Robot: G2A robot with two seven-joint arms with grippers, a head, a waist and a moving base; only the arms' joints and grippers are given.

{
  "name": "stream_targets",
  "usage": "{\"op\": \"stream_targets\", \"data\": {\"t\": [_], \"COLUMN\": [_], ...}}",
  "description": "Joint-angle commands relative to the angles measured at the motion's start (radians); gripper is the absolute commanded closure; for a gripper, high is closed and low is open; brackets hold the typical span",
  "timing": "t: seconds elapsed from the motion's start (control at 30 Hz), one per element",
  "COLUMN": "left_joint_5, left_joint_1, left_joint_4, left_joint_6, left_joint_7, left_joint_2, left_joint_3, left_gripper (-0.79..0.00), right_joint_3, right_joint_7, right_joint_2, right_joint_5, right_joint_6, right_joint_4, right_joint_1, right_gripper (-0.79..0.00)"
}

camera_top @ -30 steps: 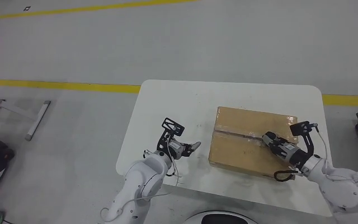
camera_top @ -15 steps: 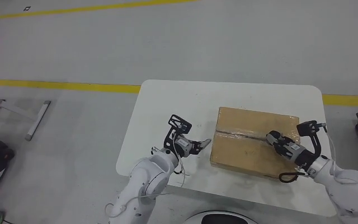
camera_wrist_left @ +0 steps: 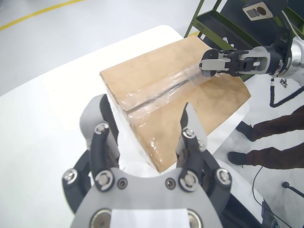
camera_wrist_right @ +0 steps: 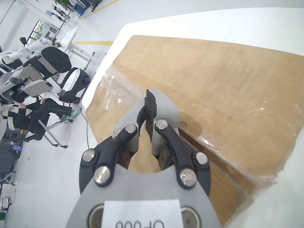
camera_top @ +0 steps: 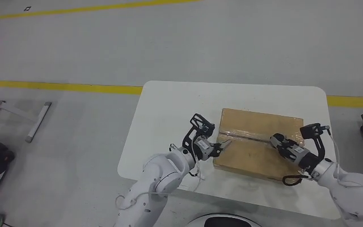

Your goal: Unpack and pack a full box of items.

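Nearest the robot, the left gripper (camera_wrist_left: 143,105) is spread wide, one finger (camera_wrist_left: 101,110) over the white table (camera_wrist_left: 47,100) just beside the cardboard box (camera_wrist_left: 154,72) and the other over its brown top. The box's taped end corner sits between them, though I cannot tell whether either finger touches the cardboard. From above, that gripper (camera_top: 220,146) sits at the box's left end, level with the seam. Its forearm slants back toward the table's near edge, elbow bent over the rim.

The right gripper (camera_wrist_right: 149,98) has its fingers pressed together, tips down on the clear tape (camera_wrist_right: 114,88) that runs along the box's middle seam. A loose flap of tape lies by the tips, but whether it is pinched is not clear. From the left wrist it (camera_wrist_left: 205,68) lies nearly level, pointing along the seam from the box's far end. In the top view it (camera_top: 273,139) is over the right part of the box (camera_top: 255,136), the arm trailing off past the table's near right corner.

The box lies flat, closed and taped, on the right half of the table (camera_top: 170,113).
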Motion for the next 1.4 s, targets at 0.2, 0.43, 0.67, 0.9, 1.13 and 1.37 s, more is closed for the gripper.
{"op": "stream_targets", "data": {"t": [0.2,0.43,0.67,0.9,1.13,1.37], "left_joint_5": [-0.022,-0.026,-0.026,-0.020,-0.016,-0.006], "left_joint_1": [-0.067,-0.108,-0.146,-0.173,-0.200,-0.221], "left_joint_4": [0.092,0.143,0.205,0.254,0.314,0.365], "left_joint_6": [0.009,0.014,0.035,0.063,0.092,0.098], "left_joint_7": [0.026,0.044,0.081,0.108,0.124,0.128], "left_joint_2": [-0.023,-0.041,-0.060,-0.077,-0.093,-0.105], "left_joint_3": [0.073,0.120,0.158,0.180,0.189,0.197], "left_gripper": [0.000,0.000,0.000,0.000,0.000,0.000], "right_joint_3": [-0.001,-0.001,-0.001,0.003,0.003,0.002], "right_joint_7": [-0.012,-0.020,-0.026,-0.033,-0.031,-0.030], "right_joint_2": [0.000,0.001,0.001,0.002,0.003,0.003], "right_joint_5": [-0.009,-0.017,-0.022,-0.019,-0.018,-0.018], "right_joint_6": [0.009,0.014,0.015,0.018,0.017,0.015], "right_joint_4": [-0.006,-0.010,-0.013,-0.015,-0.016,-0.014], "right_joint_1": [-0.006,-0.011,-0.023,-0.032,-0.031,-0.026], "right_gripper": [0.000,0.000,0.000,0.000,-0.009,-0.068]}}
